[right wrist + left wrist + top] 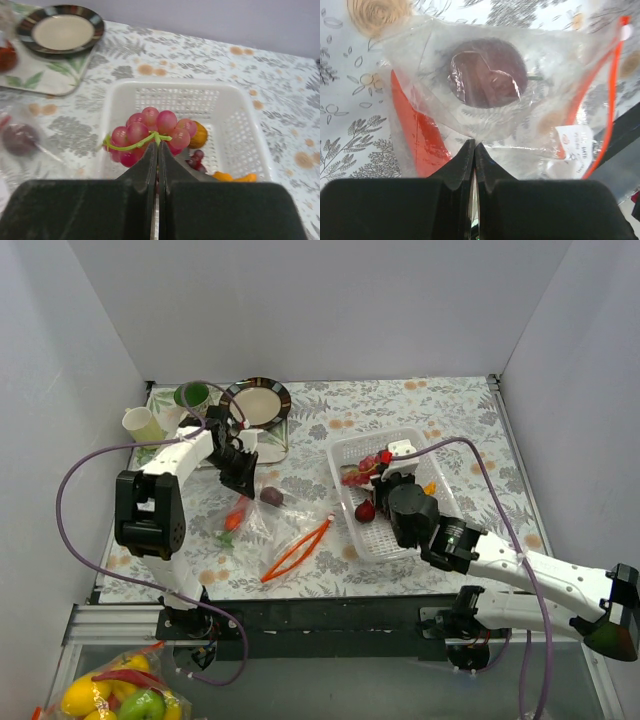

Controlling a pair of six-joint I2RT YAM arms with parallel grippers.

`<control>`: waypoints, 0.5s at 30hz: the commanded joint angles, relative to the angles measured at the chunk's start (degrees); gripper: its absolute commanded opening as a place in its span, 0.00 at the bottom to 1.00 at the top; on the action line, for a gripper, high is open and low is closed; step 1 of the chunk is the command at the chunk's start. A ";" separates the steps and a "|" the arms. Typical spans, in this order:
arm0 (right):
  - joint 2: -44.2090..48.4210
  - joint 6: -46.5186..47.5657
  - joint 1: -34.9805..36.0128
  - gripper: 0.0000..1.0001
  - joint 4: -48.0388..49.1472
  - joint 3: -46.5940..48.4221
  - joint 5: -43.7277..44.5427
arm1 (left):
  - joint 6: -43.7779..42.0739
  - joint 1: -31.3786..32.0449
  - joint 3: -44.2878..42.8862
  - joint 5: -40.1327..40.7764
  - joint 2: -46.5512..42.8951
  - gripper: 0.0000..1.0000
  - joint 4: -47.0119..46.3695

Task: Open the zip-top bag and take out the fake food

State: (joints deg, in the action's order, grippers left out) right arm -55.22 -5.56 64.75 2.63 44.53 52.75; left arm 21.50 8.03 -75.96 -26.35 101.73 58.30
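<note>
The zip-top bag (290,530) lies crinkled on the table, its red-orange zip strip (298,548) toward the near side. My left gripper (240,472) is shut on the bag's far edge; the left wrist view shows the jaws (474,145) pinching clear plastic. A dark purple round fruit (487,72) and a red-orange piece (415,130) are inside the bag. My right gripper (157,144) is shut on the green stem of the red-purple grape bunch (150,131), held over the white perforated basket (175,84). It shows in the top view (375,475) too.
The basket (342,450) holds an orange fruit (200,135), orange pieces (232,176) and a small dark red bunch (196,159). A tray with a plate (258,402) and cups (190,397) stands at the back left. A bag of lemons and a green apple (120,695) lies below the table's near edge.
</note>
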 commanded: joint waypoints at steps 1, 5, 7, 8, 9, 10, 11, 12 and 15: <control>-2.87 -3.47 -5.32 0.01 -5.24 -0.07 2.62 | 1.97 2.77 -4.01 -5.82 -5.84 0.00 3.83; -8.22 -9.10 -7.09 0.51 -14.83 4.84 2.62 | 2.23 3.04 -6.12 -7.75 -7.07 0.00 6.11; -9.20 -10.78 -7.09 0.60 -19.57 6.44 3.84 | 2.23 2.95 -6.56 -8.28 -7.43 0.00 6.82; -8.94 -10.96 -7.09 0.64 -19.86 6.79 3.94 | 2.23 2.95 -6.74 -8.19 -7.51 0.00 7.00; -8.42 -10.79 -7.09 0.72 -19.77 6.79 3.85 | 2.32 2.95 -6.57 -8.11 -7.51 0.00 7.09; -7.80 -10.18 -7.09 0.76 -18.47 6.62 3.24 | 2.32 2.95 -6.22 -7.84 -7.69 0.00 7.00; -6.58 -9.13 -7.09 0.79 -17.15 6.18 2.97 | 2.32 2.95 -5.87 -7.41 -7.78 0.00 6.65; -5.87 -8.42 -7.01 0.85 -16.87 6.09 2.62 | 2.24 3.04 -4.82 -7.23 -7.87 0.00 6.47; -3.41 -7.97 -6.40 0.85 -17.05 7.05 1.04 | 2.06 3.04 -3.67 -6.26 -8.04 0.00 5.68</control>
State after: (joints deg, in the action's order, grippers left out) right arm -62.81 -13.34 57.78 -14.63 47.94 53.84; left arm 23.42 11.18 -80.86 -32.40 96.12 63.68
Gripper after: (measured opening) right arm 0.842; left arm 0.009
